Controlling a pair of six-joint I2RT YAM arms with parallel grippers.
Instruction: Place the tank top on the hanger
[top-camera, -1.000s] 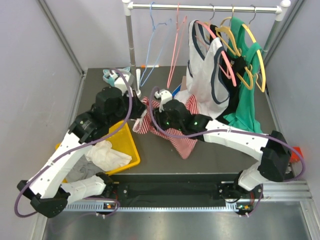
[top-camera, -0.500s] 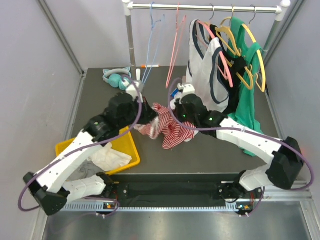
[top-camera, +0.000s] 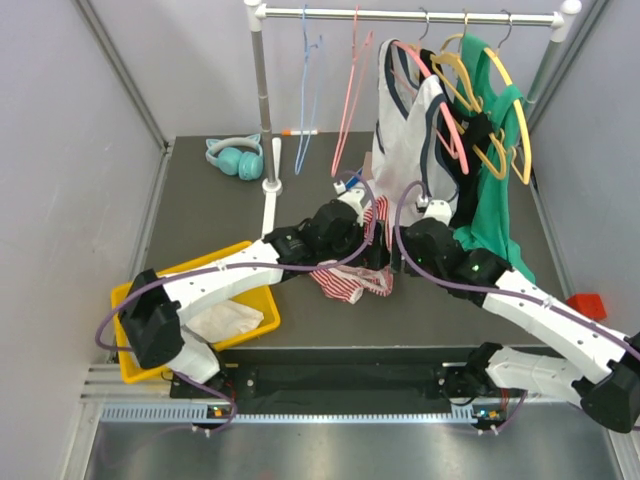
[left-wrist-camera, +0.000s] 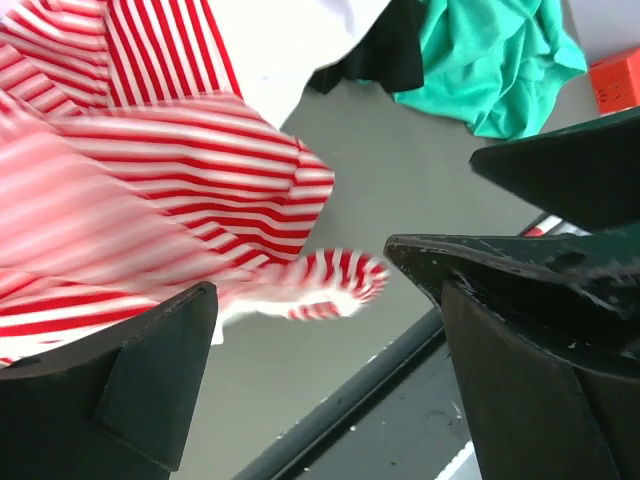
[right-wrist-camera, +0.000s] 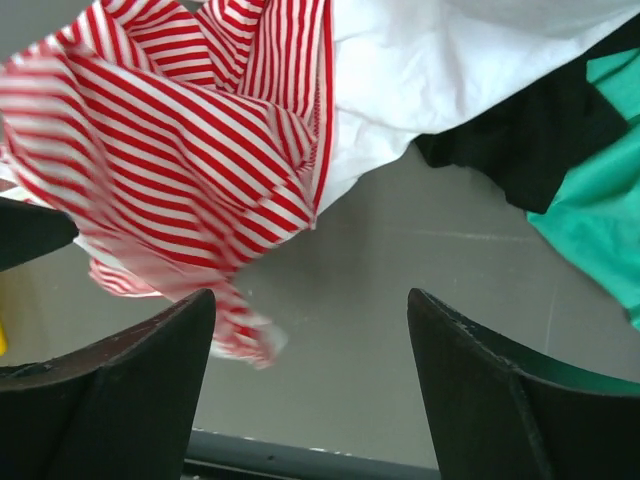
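The red and white striped tank top (top-camera: 352, 274) sits bunched on the dark table under my left gripper. The left gripper (top-camera: 368, 238) is open above its right side. In the left wrist view a blurred tip of the tank top (left-wrist-camera: 150, 170) droops by the open left gripper (left-wrist-camera: 300, 268), not pinched. My right gripper (top-camera: 393, 256) is open too. In the right wrist view the tank top (right-wrist-camera: 180, 130) hangs to the left of the right gripper (right-wrist-camera: 310, 295), whose gap holds nothing. The thin salmon-pink hanger (top-camera: 350, 95) hangs bare on the rail.
A light blue hanger (top-camera: 308, 95) hangs beside the pink one. A white top with navy trim (top-camera: 410, 150) and a green garment (top-camera: 492, 205) hang at right. A yellow bin (top-camera: 262, 290) with white cloth stands at left, teal headphones (top-camera: 236, 157) behind, the rack pole (top-camera: 264, 110) nearby.
Both grippers were shut on the tank top and have opened, letting it go. Both arms have swung right, and the tank top has dropped, bunched, lower.
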